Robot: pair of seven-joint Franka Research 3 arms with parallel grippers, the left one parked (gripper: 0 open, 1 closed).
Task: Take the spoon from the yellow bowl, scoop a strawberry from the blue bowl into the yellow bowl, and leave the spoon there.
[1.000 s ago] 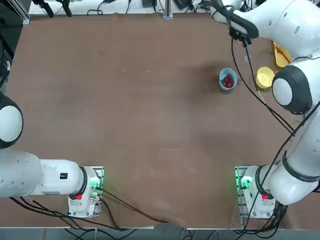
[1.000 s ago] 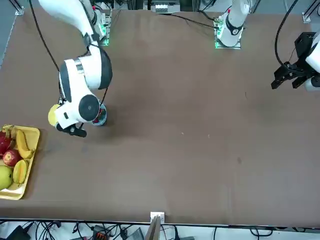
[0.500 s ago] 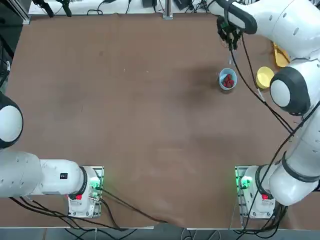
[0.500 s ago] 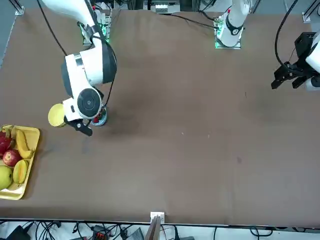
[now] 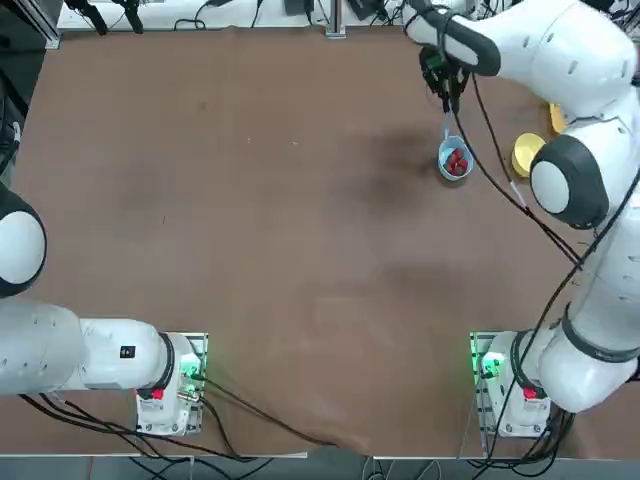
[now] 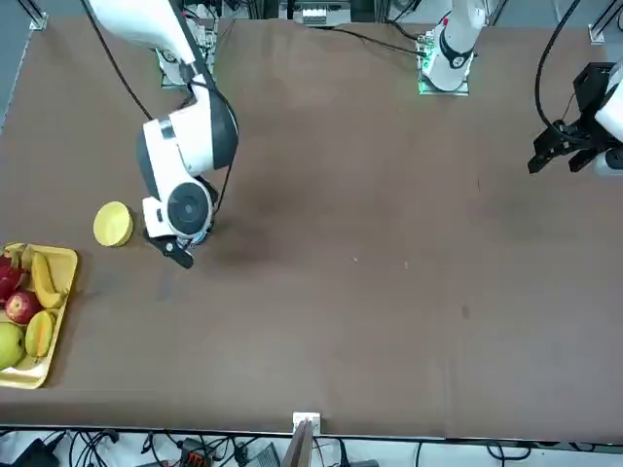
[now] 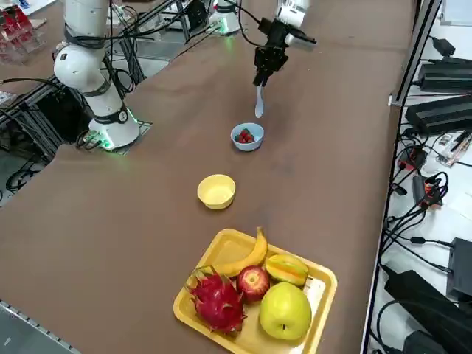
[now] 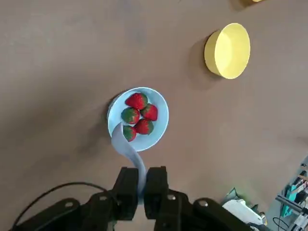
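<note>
My right gripper (image 8: 140, 181) is shut on the handle of the pale spoon (image 8: 126, 146), which hangs down from the fingers. The spoon's scoop end is over the rim of the blue bowl (image 8: 161, 115), beside several strawberries (image 8: 137, 115) lying in it. In the right side view the gripper (image 7: 262, 78) holds the spoon (image 7: 259, 103) above the table, just beyond the blue bowl (image 7: 247, 144). The yellow bowl (image 7: 217, 192) stands empty a short way off, also seen from above (image 5: 527, 155). In the front view the arm hides most of the blue bowl.
A yellow fruit tray (image 7: 324, 287) with a banana, apple, dragon fruit and other fruit lies near the table corner past the yellow bowl. Cables hang from the right arm (image 5: 560, 60) above both bowls. The table edge runs well clear of the gripper.
The right gripper, still shut on the spoon, has swung from near the yellow bowl sideways to the blue bowl and come lower. The bowls have not moved.
</note>
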